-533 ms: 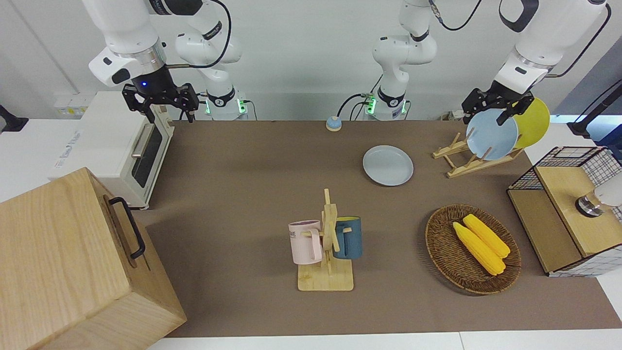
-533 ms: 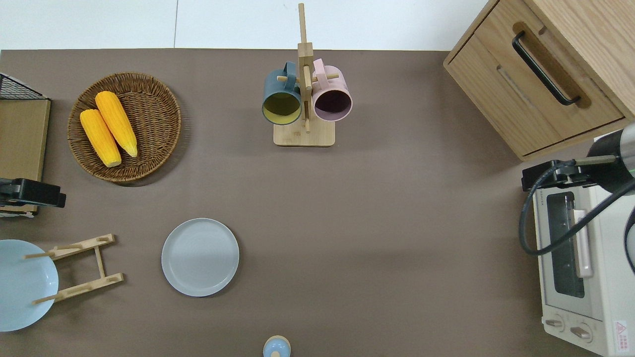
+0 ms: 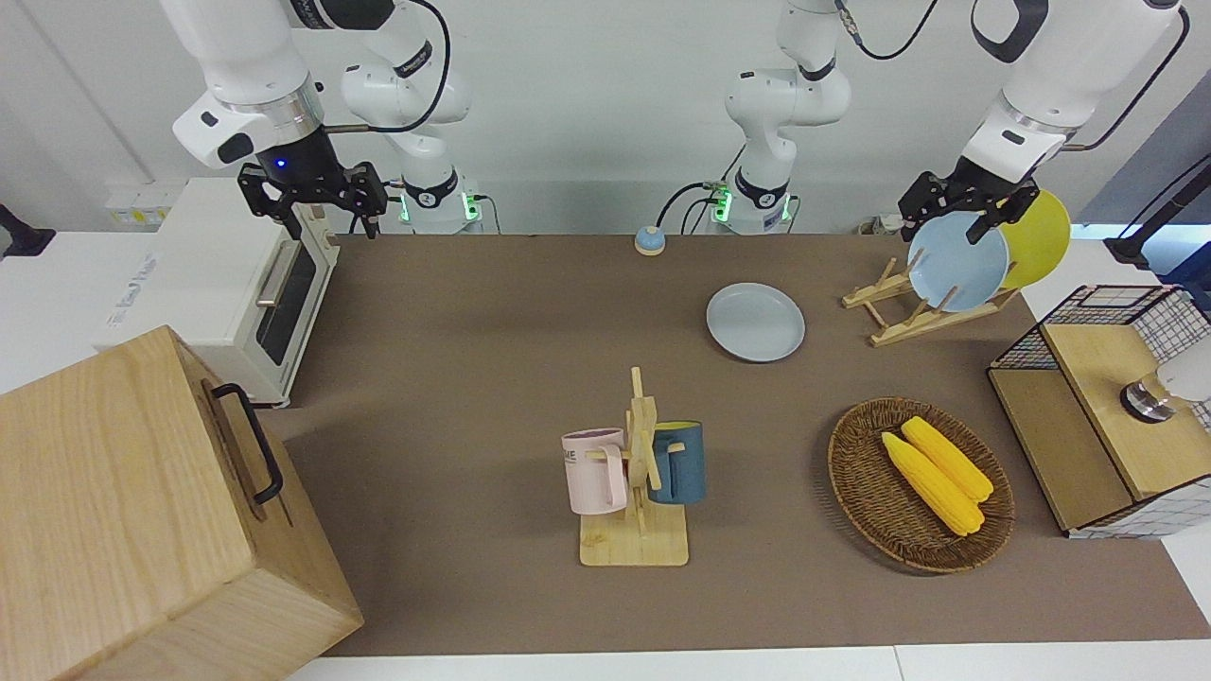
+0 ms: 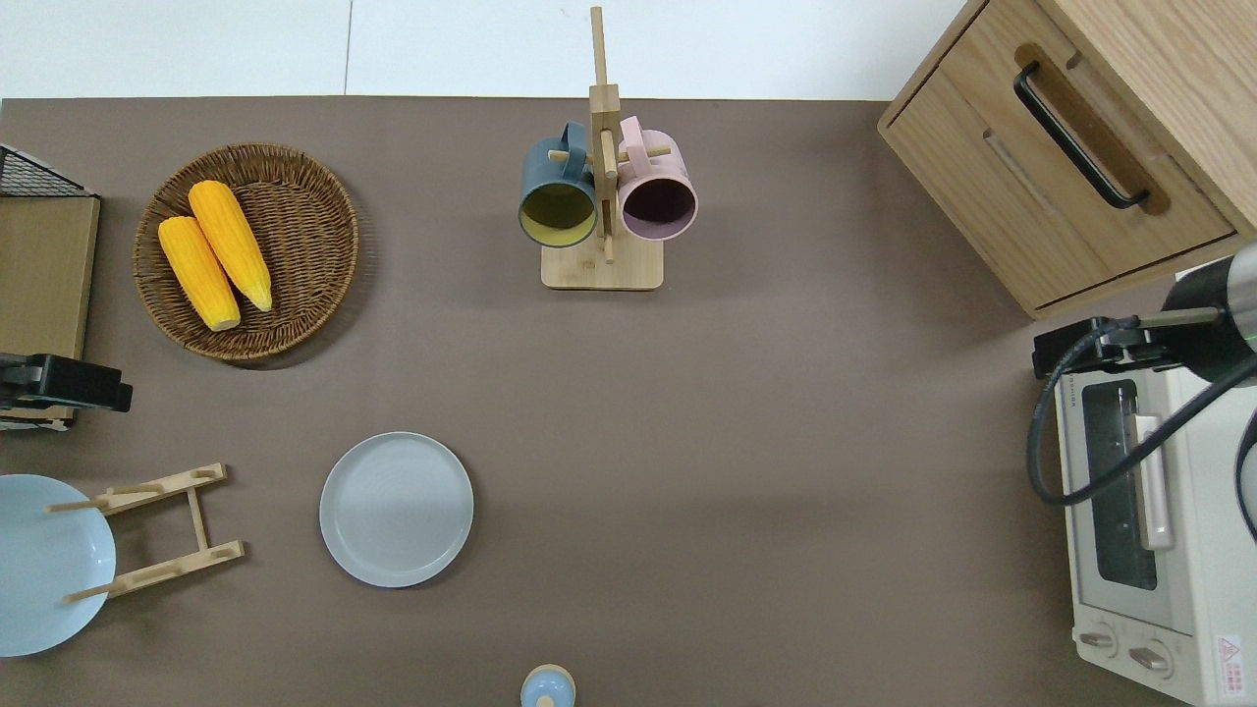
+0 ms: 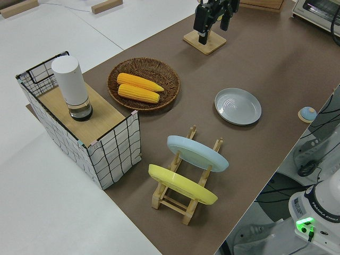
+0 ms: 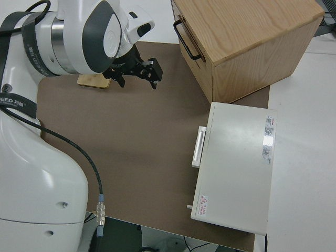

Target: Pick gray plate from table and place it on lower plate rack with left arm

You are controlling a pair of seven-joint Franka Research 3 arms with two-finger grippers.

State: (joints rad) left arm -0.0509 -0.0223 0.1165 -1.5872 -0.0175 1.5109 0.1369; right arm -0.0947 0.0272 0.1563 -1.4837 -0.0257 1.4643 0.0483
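Note:
The gray plate (image 3: 755, 322) lies flat on the brown table mat, also seen in the overhead view (image 4: 396, 510) and the left side view (image 5: 237, 106). The plate rack (image 3: 899, 307) stands beside it toward the left arm's end (image 4: 162, 530). The rack holds a light blue plate (image 3: 957, 260) and a yellow plate (image 3: 1036, 236) in its slots nearer the robots; its lower slots are free. My left gripper (image 3: 951, 222) is open and empty, up in the air (image 4: 64, 383) over the spot between the rack and the wire basket. My right gripper (image 3: 326, 213) is open and parked.
A wicker basket (image 3: 856, 473) with two corn cobs lies farther from the robots than the rack. A wire basket with a wooden box (image 3: 1107, 397) stands at the left arm's end. A mug stand (image 3: 636, 473), a toaster oven (image 3: 227, 284), a wooden cabinet (image 3: 142, 511) and a small blue bell (image 3: 648, 240) also stand on the table.

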